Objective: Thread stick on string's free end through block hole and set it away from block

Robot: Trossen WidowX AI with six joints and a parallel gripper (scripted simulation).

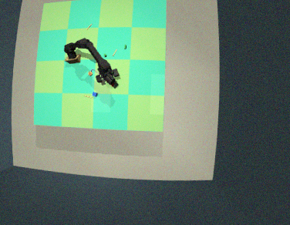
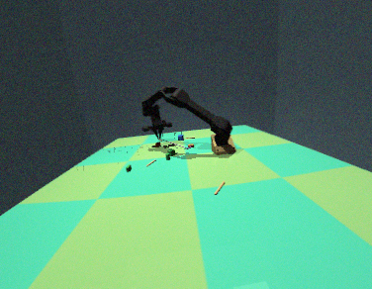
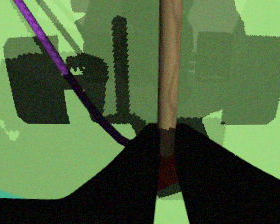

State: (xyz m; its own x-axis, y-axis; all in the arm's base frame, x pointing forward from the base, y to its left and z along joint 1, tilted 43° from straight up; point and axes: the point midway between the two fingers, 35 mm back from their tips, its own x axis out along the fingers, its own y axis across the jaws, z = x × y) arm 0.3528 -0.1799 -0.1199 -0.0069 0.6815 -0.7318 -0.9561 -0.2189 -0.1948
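Observation:
My gripper (image 3: pixel 165 132) (image 1: pixel 107 80) (image 2: pixel 158 133) is shut on the lower end of a thin wooden stick (image 3: pixel 171 50), which points straight away from the fingers in the wrist view. A purple string (image 3: pixel 32 22) runs taut from the top left down to the stick's held end. The gripper hangs a little above the table near the middle of the checkered mat. A small orange-red piece (image 1: pixel 91 72) (image 2: pixel 190 145) lies just left of the gripper; I cannot tell if it is the button. I cannot make out the block with the hole.
A blue cube (image 1: pixel 95 94) (image 2: pixel 180 137) lies in front of the gripper. Loose sticks (image 1: pixel 89 26) (image 1: pixel 115 52) (image 2: pixel 220 188) (image 2: pixel 151 162) and small green pieces (image 1: pixel 125 47) (image 2: pixel 170 153) (image 2: pixel 129 168) are scattered about. The arm's wooden base (image 1: pixel 72 58) (image 2: pixel 224 146) stands at the left.

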